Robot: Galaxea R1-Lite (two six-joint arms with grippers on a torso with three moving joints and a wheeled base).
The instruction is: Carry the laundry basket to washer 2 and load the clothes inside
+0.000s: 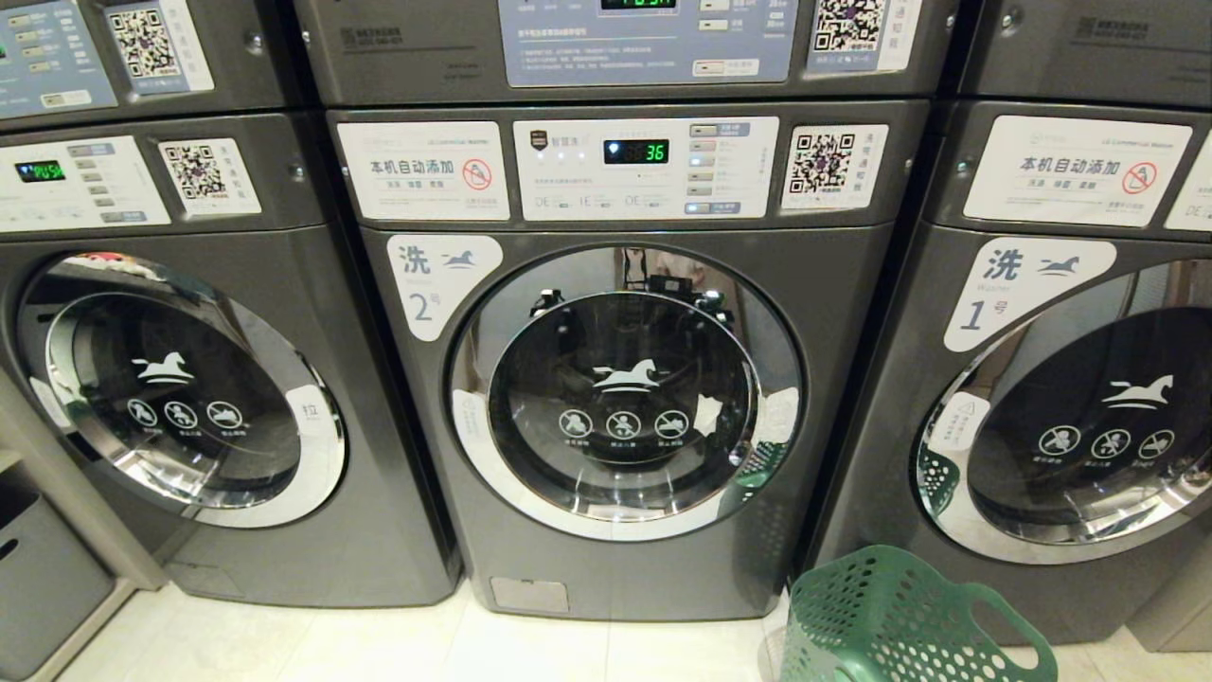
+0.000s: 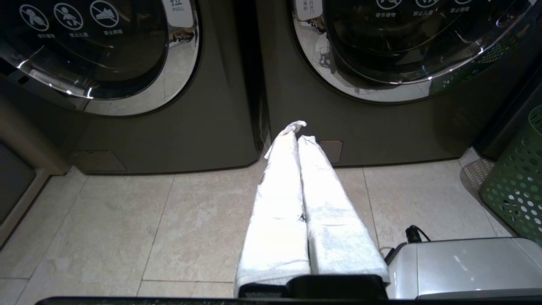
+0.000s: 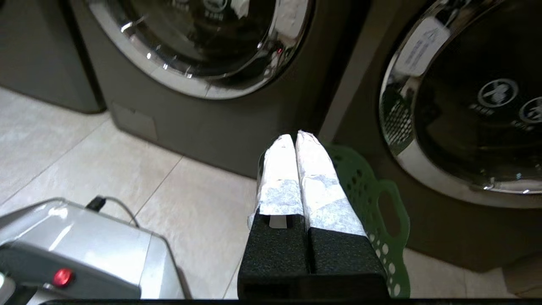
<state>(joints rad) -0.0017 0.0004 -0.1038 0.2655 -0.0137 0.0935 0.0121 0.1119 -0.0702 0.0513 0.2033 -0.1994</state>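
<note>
Before a row of grey front-loading washers, on pale floor tiles:

Left claw (image 2: 300, 132): white-wrapped fingers (image 2: 277, 199) pressed together, nothing between them; hanging low over bare tiles, tips aimed at the seam between the left-hand washer (image 2: 139, 127) and washer 2 (image 2: 381, 123); touching neither. Out of the head view.

Right claw (image 3: 295, 137): white-wrapped fingers (image 3: 322, 186) likewise closed flat, empty; poised over the near rim of the laundry basket (image 3: 372, 199); contact with the rim not discernible. Out of the head view.

Laundry basket (image 1: 900, 616): green, perforated, cut-out handle; standing on the floor at the lower right corner of washer 2, in front of the gap toward washer 1 (image 1: 1042, 379). Contents not visible.

Washer 2 (image 1: 625, 379): middle machine, label with the numeral 2 (image 1: 436, 284), round chrome-rimmed door (image 1: 625, 393) closed, display (image 1: 636, 152) lit green.

Open room: bare tiles (image 2: 127, 220) in front of washer 2 and the left-hand washer. Silver robot base (image 2: 461, 267) near both claws. Grey cabinet (image 1: 47, 568) at the far left edge.
</note>
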